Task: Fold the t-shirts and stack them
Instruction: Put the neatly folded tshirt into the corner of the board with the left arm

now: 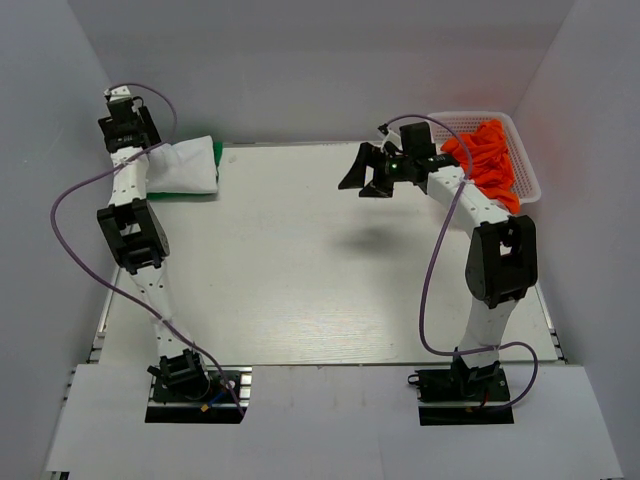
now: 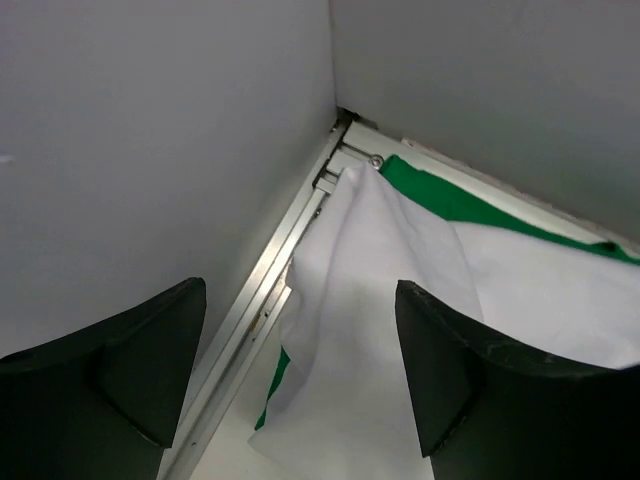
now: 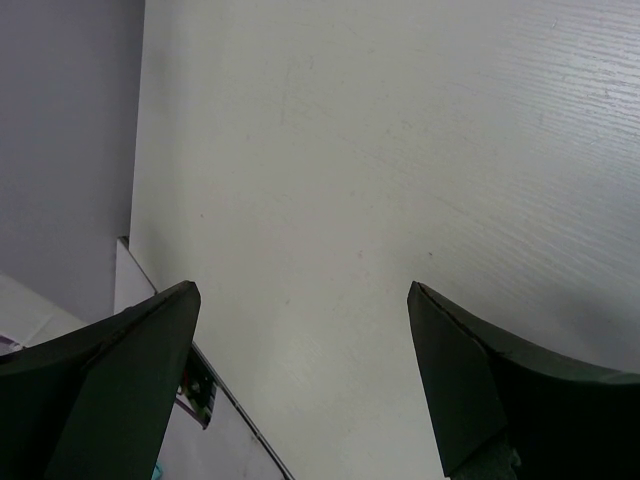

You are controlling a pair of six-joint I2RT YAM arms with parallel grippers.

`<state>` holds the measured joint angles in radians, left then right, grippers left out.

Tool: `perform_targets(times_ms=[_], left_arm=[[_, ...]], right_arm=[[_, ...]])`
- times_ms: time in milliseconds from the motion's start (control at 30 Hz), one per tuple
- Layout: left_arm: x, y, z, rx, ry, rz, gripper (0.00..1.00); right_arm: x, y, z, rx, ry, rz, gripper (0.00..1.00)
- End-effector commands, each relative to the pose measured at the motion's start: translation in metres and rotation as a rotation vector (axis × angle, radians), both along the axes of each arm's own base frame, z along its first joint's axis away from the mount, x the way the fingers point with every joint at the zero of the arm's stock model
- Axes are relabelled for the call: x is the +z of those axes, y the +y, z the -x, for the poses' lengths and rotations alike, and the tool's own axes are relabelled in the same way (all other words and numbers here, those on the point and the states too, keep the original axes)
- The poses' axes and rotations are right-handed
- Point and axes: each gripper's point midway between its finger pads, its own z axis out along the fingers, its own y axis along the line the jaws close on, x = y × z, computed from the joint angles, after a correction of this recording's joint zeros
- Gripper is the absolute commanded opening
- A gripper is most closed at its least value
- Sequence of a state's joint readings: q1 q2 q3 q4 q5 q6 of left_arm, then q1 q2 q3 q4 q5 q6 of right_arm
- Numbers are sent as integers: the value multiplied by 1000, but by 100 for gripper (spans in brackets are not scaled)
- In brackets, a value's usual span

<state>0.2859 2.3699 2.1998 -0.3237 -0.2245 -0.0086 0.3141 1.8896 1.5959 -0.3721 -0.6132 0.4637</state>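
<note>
Left pincer [image 2: 300, 292] (jaws apart) | over white t-shirt [image 2: 380, 300] edge | atop green t-shirt [image 2: 440, 198]

White arm links [image 1: 487, 325], black joints [image 1: 500, 260], looping purple cables [image 1: 424, 290], black wedge-shaped end effector fingers [image 2: 470, 380]

Plain grey walls [image 1: 320, 60] close in a white table [image 1: 300, 280] on three sides under soft, even light.

White table [image 1: 330, 270]: green t-shirt [image 1: 218, 152] far-left corner, basket [image 1: 526, 165] far-right.
</note>
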Motion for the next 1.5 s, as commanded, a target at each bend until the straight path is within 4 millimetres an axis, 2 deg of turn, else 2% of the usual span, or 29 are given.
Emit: perform_targets(times_ms=[0,33,67,100,133,167,200,267,300,333,433,467,500,633,700,733,800,833,867,933,1033,1067,1200,1233,1267,1300,1367,1433,1467], left_arm=[[6,4,24,112,91,47,86],[-2,3,32,125,129,59,89],[4,2,34,129,125,66,89],[-6,-6,39,112,146,109,91],[-7,-14,39,82,139,139,93],[-2,-25,37,27,114,168,100],[3,-45,31,-86,80,214,100],[30,-71,28,-228,-48,240,100],[24,-88,30,-316,-58,272,100],[45,-101,24,-374,-122,260,100],[51,-119,17,-458,-158,324,100],[41,-118,12,-447,-150,348,100],[47,-117,7,-444,-168,354,100],[25,-113,4,-409,-120,383,100],[24,-107,7,-362,-112,376,100],[18,-97,9,-321,-106,383,100],[19,-90,12,-301,-141,381,100],[17,-89,11,-302,-149,377,100],[19,-93,7,-336,-157,373,100],[19,-114,0,-487,-176,391,100],[16,-135,-13,-642,-226,419,100],[16,-135,-16,-632,-233,444,100],[-18,-116,-22,-513,-198,496,100],[-37,-107,-20,-480,-170,508,100],[-50,-105,-19,-465,-144,510,100],[-57,-91,-18,-414,-130,501,100],[-80,-81,-16,-368,-93,511,100],[-90,-67,-16,-337,-110,528,100],[-90,-68,-19,-344,-128,534,100]], right_arm=[[20,3,4,18,-37,-28,90],[20,2,4,22,-40,-32,90],[17,3,7,24,-33,-31,90],[19,2,9,23,-33,-37,90],[21,3,10,27,-43,-41,90],[18,3,13,26,-31,-45,90],[14,4,16,29,-23,-42,90],[16,2,18,27,-33,-52,90],[13,2,20,25,-30,-51,90],[14,2,21,27,-30,-53,90],[12,0,23,24,-29,-53,90],[13,1,23,21,-30,-55,90],[11,-1,24,17,-27,-50,90],[13,0,21,23,-47,-41,90],[7,0,12,33,-67,6,90],[14,4,9,43,-85,19,90],[4,8,-5,70,-80,64,90],[19,16,-20,73,-123,56,90],[6,18,-24,81,-100,71,90],[4,25,-30,88,-81,59,90],[-9,34,-31,93,-50,45,90],[-11,35,-31,93,-42,44,90],[-24,35,-32,78,-7,54,90],[-23,35,-35,69,-15,54,90],[-24,34,-35,65,-10,55,90],[-27,34,-35,63,-6,60,90],[-29,33,-37,53,4,62,90],[-31,35,-38,55,5,56,90],[-29,36,-38,56,10,47,90]])
